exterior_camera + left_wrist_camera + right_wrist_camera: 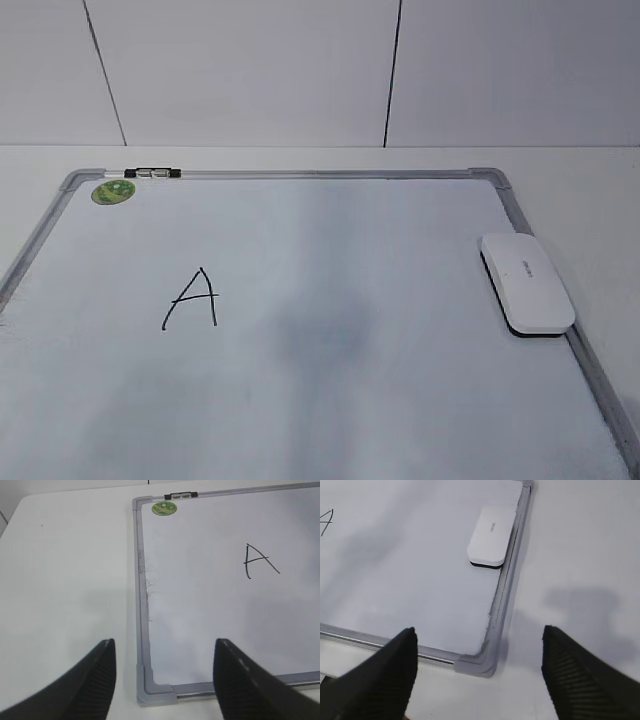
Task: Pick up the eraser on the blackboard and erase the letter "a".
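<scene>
**Both claws empty, eraser not yet picked up**

Our right claw [477,672] stands wide and holds nothing; in its wrist view the two dark fingers [580,677] straddle the near right corner of the blackboard [420,600] without touching it. Outward from there, toward 12 o'clock, the eraser [491,535] lies flat on the board, pressed up beside the right-hand frame rail. Our left claw [164,680] is also parted fairly wide and empty, hovering over the board's near left corner, one finger above the bare bench [65,580].

In the exterior view the eraser [527,281] sits at about 3 o'clock on the board, and the only mark we can find is an angular capital "A" [192,298] at about 9 o'clock. We see no cursive letter "a" in any view.

We judge the task to be at its first step: reaching for the eraser. The next move calls for the right claw to travel forward, drop over the eraser's narrow width and close.
</scene>
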Available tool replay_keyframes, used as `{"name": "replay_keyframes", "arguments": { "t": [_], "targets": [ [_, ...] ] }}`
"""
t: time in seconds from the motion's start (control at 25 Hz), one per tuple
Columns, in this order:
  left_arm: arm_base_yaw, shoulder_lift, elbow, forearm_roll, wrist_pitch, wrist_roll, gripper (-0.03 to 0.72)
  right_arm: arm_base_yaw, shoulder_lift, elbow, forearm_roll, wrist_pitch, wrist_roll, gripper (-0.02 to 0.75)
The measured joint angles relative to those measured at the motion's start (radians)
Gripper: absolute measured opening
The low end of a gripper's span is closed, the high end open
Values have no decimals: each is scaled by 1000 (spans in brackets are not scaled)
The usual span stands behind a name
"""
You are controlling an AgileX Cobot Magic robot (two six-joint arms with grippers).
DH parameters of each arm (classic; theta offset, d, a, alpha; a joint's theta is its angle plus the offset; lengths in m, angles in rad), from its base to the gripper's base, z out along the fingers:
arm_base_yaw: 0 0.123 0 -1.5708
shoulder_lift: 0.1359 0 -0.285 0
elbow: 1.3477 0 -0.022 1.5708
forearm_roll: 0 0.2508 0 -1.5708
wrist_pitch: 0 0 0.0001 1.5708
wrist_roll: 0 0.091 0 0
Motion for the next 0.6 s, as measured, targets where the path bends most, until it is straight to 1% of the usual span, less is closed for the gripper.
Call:
{"name": "replay_keyframes", "arguments": {
  "t": [0.44, 0.6],
  "targets": [
    [0, 0, 4, 6, 2, 0, 465, 0, -9, 4, -9, 2, 2, 592],
    [0, 0, 4, 6, 2, 0, 443, 0, -9, 4, -10, 2, 2, 592]
  ]
}}
